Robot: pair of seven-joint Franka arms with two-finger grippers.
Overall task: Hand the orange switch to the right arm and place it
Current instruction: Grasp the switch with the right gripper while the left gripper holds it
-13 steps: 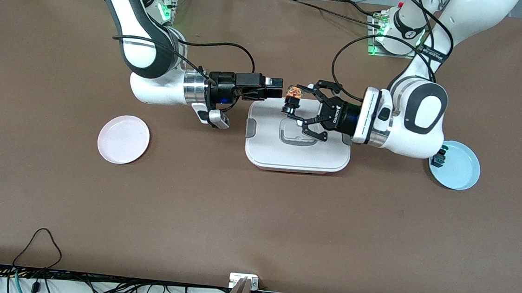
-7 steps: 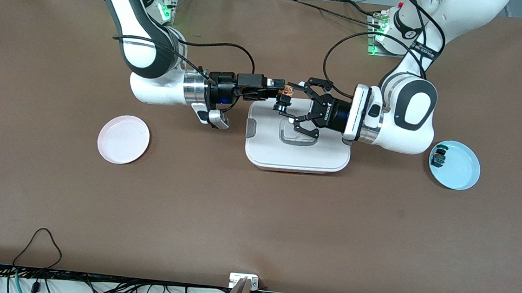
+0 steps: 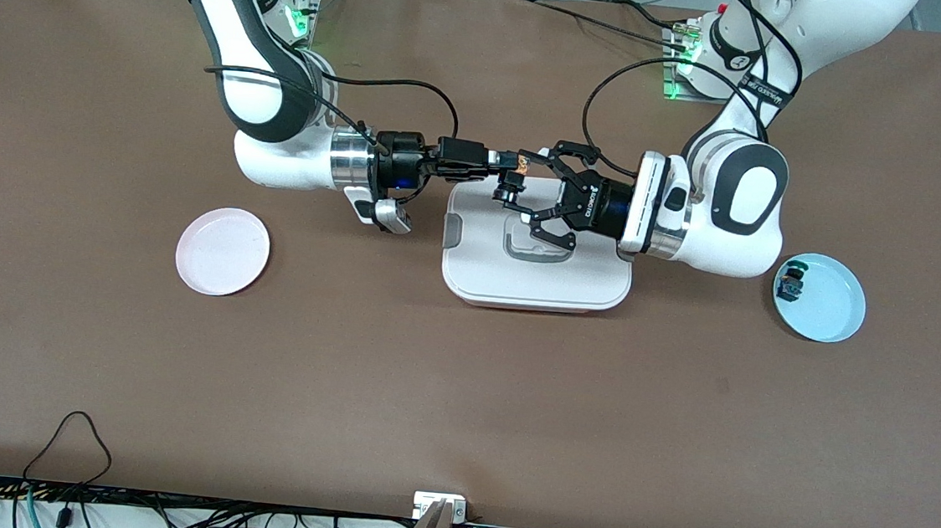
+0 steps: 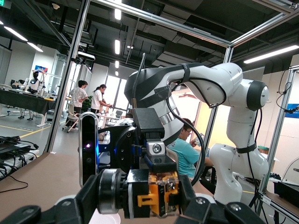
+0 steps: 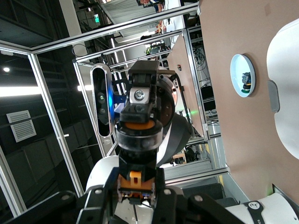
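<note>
The orange switch (image 3: 513,175) hangs in the air over the edge of the white lidded box (image 3: 536,290) that is farther from the front camera. My left gripper (image 3: 520,182), the black claw, is shut on it end to end, one finger on the round cap and one on the orange body. In the left wrist view the switch (image 4: 156,193) lies crosswise in the left gripper (image 4: 140,196). My right gripper (image 3: 505,160), slim and black, is shut on the orange end. In the right wrist view the right gripper (image 5: 138,193) clamps the orange body of the switch (image 5: 138,140).
A pink plate (image 3: 222,250) lies toward the right arm's end of the table. A light blue plate (image 3: 832,313) at the left arm's end holds a green-capped switch (image 3: 790,282). Both arms stretch level, high over the table.
My left gripper has carried the switch toward the right gripper. The right gripper's fingers have come onto the orange end and closed. The blue plate's green-capped switch is uncovered.
</note>
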